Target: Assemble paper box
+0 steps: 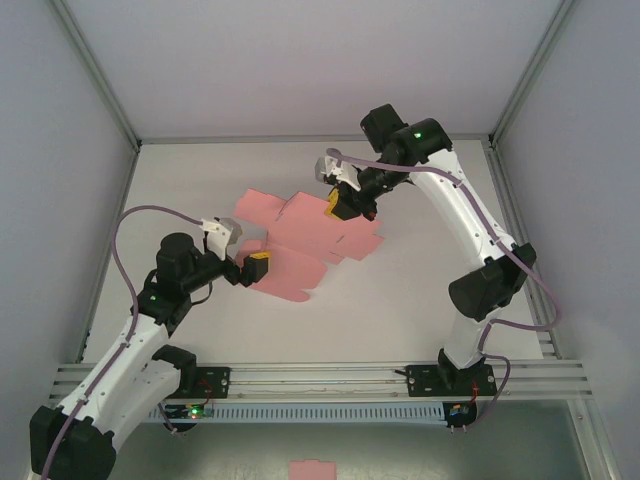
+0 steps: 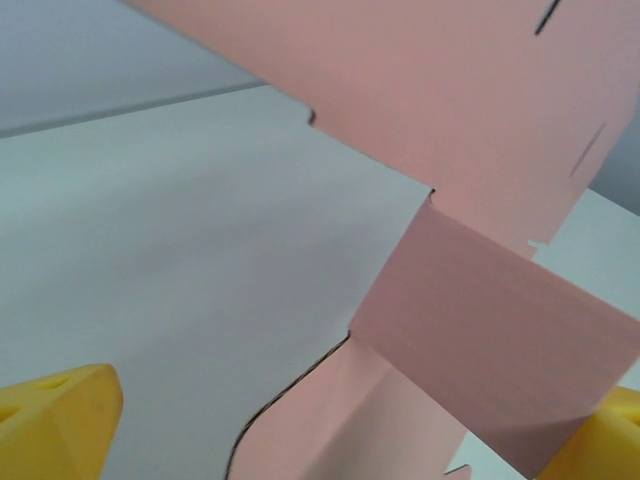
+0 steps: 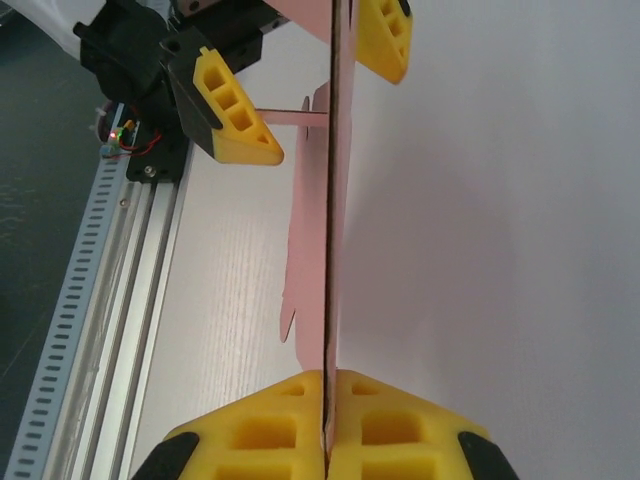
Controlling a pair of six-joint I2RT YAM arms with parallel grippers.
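Note:
The paper box is a flat pink many-flapped cut-out sheet, lifted off the white table at mid-table. My right gripper is shut on its far right part. In the right wrist view the yellow pads pinch the sheet, which runs edge-on. My left gripper stands open at the sheet's near left flap. Its yellow fingers straddle the card without touching it. From the left wrist, the sheet hangs across the gap of the wide-open left gripper.
An aluminium rail runs along the near table edge by the arm bases. Frame posts and pale walls close in the sides and back. A small pink paper scrap lies below the rail, off the table.

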